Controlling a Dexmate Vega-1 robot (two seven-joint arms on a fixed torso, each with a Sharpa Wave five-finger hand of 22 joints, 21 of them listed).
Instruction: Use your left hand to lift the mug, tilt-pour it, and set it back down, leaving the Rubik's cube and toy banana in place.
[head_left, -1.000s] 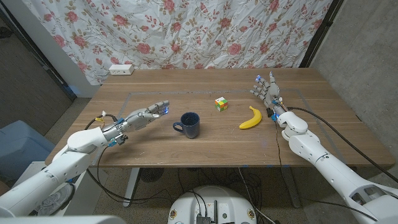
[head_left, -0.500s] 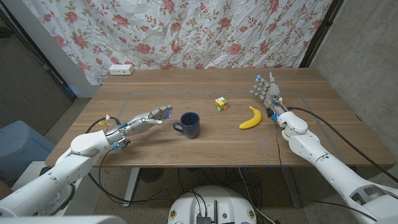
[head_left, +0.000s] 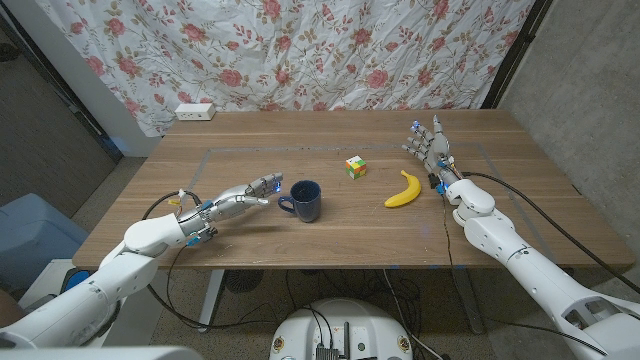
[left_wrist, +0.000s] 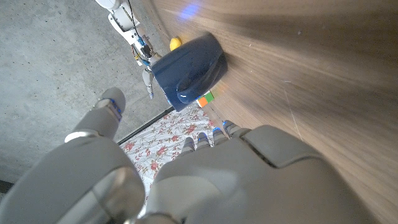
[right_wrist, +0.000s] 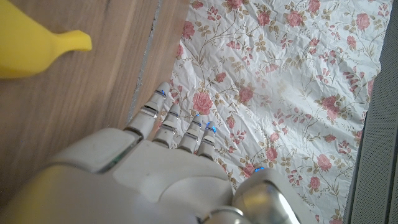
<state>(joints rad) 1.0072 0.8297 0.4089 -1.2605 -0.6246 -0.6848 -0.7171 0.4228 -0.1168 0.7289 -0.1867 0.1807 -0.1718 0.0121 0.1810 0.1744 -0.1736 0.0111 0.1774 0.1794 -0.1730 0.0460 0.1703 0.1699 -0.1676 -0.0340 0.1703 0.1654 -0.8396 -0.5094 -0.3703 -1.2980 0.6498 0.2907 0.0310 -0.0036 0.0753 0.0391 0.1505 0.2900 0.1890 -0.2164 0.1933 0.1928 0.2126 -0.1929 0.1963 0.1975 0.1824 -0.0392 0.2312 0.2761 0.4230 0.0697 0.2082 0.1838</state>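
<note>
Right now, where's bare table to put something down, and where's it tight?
Free: the near strip between the mug and the table's front edge, and the far stretch between the cube and the power strip. Tight: left hand is close to the mug's handle side; the banana lies just beside the right hand.

no legible text, it seems.

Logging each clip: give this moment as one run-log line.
left hand: open, nearing mug handle | right hand: open, idle beside banana | cube: untouched
</note>
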